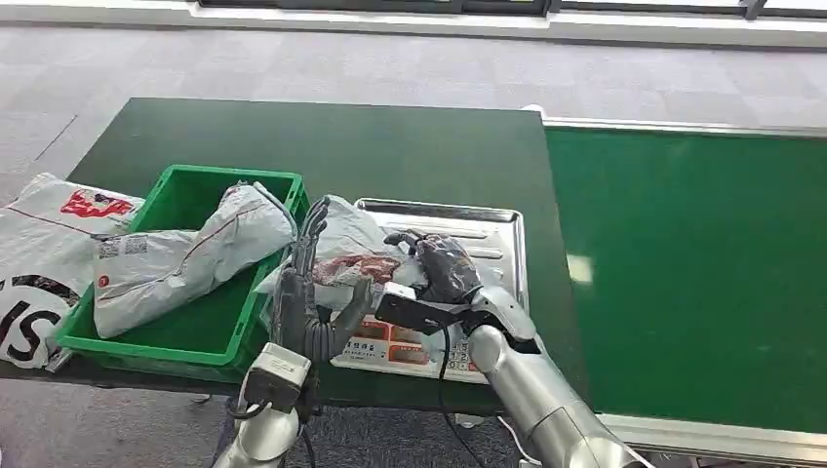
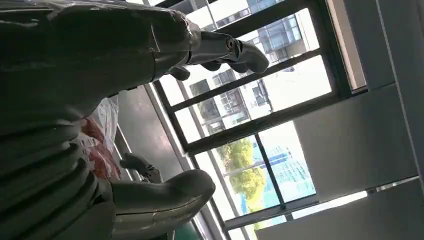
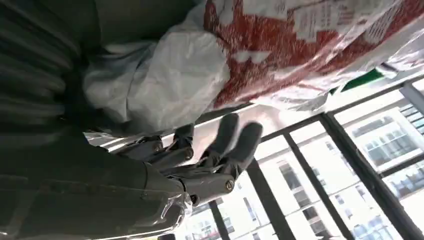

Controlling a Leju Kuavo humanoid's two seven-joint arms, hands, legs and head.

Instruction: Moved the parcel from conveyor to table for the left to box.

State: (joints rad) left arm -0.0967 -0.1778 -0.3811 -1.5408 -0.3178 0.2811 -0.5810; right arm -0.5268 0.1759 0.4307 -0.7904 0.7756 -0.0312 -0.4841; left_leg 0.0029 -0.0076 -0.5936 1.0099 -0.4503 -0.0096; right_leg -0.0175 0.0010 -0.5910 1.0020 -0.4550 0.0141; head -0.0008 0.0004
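The white-and-red parcel (image 1: 346, 258) lies on the metal tray (image 1: 492, 229) on the dark green bench (image 1: 390, 156), right of the green crate (image 1: 185, 331); the left hand (image 1: 307, 292) stands beside it, fingers apart; the right hand (image 1: 439, 268) rests on it, grip unclear; conveyor (image 1: 692, 273) far right.

We get even daylight in head view, sharp, soft shadows, a pale glare patch on the green conveyor belt (image 1: 581, 268). Wrist views are backlit: blown-out tall glass windows (image 2: 260, 100), dark soft foregrounds.

Grey carpet floor (image 1: 293, 63) under a dark green table (image 1: 341, 146), daylit windows (image 2: 260, 100) beyond.
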